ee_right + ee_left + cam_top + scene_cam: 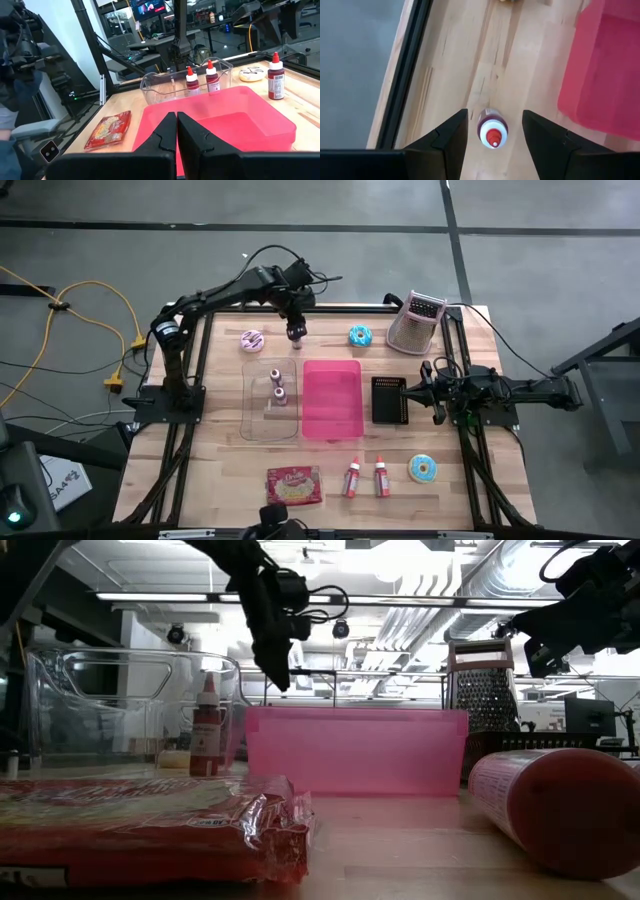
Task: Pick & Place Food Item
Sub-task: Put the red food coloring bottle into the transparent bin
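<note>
Left wrist view, bottle (492,131) between pincer fingers (451,137)

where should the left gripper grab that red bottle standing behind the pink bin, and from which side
Best around the body just under the white cap, coming straight down from above. The red bottle stands upright on the table, and the left gripper hangs open right over it, one finger on each side. Bare wood surrounds it; the pink bin sits apart.
</note>
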`<state>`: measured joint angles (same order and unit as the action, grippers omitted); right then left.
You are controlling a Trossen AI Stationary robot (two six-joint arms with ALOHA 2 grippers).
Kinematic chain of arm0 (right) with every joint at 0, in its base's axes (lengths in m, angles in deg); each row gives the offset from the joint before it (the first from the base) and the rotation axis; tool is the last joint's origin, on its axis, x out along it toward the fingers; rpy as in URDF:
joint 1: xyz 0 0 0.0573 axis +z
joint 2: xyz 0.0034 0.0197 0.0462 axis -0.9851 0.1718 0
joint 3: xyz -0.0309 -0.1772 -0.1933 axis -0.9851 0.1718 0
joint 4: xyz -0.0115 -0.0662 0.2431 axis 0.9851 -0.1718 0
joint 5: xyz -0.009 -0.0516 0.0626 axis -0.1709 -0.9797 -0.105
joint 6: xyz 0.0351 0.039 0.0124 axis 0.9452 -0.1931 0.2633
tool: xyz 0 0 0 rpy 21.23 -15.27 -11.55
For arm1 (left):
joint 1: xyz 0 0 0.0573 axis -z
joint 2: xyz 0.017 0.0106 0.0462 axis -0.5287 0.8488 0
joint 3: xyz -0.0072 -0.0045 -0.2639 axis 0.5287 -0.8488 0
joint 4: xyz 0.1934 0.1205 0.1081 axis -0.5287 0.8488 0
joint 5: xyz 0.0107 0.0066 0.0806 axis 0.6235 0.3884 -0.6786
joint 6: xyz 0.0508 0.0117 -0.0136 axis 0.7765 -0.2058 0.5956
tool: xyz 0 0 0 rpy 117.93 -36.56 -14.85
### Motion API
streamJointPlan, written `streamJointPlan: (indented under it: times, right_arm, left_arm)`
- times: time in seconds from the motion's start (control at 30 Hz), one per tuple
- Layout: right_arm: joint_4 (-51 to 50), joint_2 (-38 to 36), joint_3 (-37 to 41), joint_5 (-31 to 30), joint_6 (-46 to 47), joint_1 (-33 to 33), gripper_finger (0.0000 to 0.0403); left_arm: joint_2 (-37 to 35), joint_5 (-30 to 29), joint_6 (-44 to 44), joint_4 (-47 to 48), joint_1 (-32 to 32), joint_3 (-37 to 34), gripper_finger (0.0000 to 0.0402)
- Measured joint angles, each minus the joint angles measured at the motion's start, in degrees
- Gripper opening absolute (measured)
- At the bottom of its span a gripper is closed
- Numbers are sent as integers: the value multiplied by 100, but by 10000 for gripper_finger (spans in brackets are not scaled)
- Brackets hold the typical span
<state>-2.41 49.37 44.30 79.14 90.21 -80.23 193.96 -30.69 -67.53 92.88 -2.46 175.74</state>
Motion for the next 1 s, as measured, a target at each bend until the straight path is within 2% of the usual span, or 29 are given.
streamJointPlan:
  times: [0.2, 0.5, 0.77, 1.0]
  right_arm:
    - [0, 0, 1, 0, 0, 0, 2]
    - [0, -1, -1, 0, 1, 0, 2]
    - [0, 1, 1, 1, 1, 0, 2]
    - [0, -1, -1, 5, 1, 0, 2]
  left_arm:
    - [2, -91, 242, 206, 12, 0, 182]
    - [0, -94, 2079, 224, 63, 0, 182]
    - [13, -80, 3337, 282, 95, 0, 182]
    - [13, -75, 3511, 334, 95, -1, 182]
